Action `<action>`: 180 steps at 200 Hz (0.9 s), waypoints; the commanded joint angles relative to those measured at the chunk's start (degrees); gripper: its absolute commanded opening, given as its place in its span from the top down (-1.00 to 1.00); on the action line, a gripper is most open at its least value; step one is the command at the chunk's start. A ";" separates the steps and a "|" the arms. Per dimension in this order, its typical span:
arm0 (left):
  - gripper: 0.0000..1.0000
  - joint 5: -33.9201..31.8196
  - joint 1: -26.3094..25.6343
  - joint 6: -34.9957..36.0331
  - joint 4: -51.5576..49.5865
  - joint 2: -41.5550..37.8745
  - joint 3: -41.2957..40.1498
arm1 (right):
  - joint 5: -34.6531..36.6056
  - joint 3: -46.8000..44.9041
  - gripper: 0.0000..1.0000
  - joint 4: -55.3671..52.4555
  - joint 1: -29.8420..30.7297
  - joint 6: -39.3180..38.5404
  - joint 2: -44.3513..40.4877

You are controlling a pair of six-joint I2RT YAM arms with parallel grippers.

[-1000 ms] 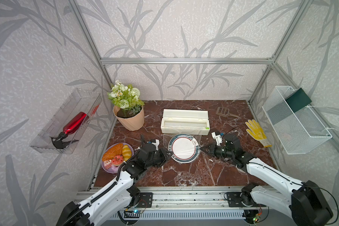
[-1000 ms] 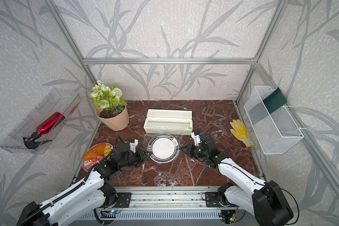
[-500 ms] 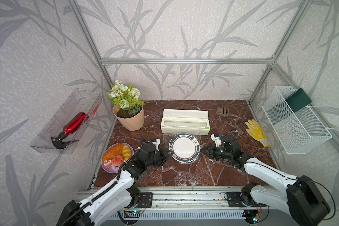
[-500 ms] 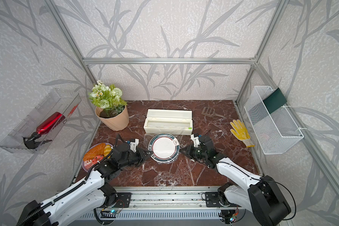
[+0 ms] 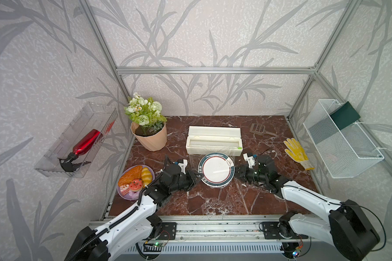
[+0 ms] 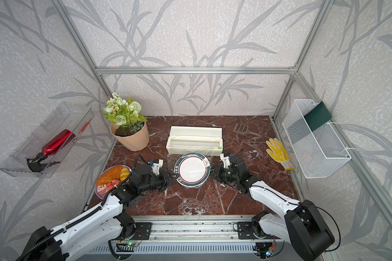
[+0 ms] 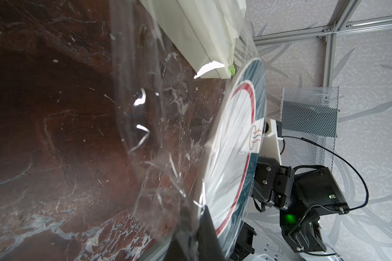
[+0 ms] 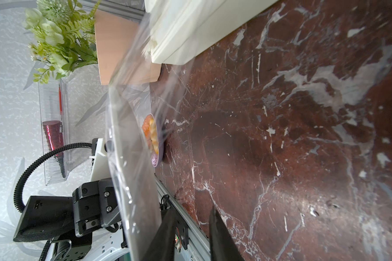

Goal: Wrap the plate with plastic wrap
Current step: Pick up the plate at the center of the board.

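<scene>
The plate (image 5: 216, 169) (image 6: 192, 170), white with a dark green rim, is held up above mid-table in both top views, just in front of the cream box. The plastic wrap (image 7: 145, 113) runs from the box over the plate and hangs wrinkled past its edge. At the plate's left edge my left gripper (image 5: 197, 178) (image 7: 196, 235) is shut on the rim and the plastic wrap. My right gripper (image 5: 235, 174) (image 8: 191, 235) is at the plate's right edge, open, with only bare table showing between its fingers. The film (image 8: 131, 158) hangs beside one right finger.
The cream dispenser box (image 5: 214, 143) stands open behind the plate. A flower pot (image 5: 149, 137) and a purple plate of toy food (image 5: 135, 182) are on the left. On the right are a yellow glove (image 5: 297, 153), a brown scoop (image 5: 257, 128) and a wire basket (image 5: 342, 144).
The right gripper's jaws have gone from shut to open beside the plate's right edge. The left gripper has kept its hold and place.
</scene>
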 commanded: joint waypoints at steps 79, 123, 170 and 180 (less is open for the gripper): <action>1.00 0.55 -1.17 2.72 0.55 -5.76 0.02 | 11.60 4.12 0.38 -20.74 0.05 -10.37 -8.51; 1.00 1.40 -1.22 7.57 -0.26 -9.60 -0.60 | 16.19 5.83 0.35 -28.90 -0.13 -14.90 -13.04; 1.00 -1.80 -1.27 8.32 2.19 -16.00 -3.26 | 13.34 7.70 0.32 -28.41 -0.16 -16.52 -12.48; 1.00 -2.16 -1.27 8.45 2.07 -16.78 -3.22 | 13.04 8.14 0.31 -28.47 -0.15 -16.63 -12.21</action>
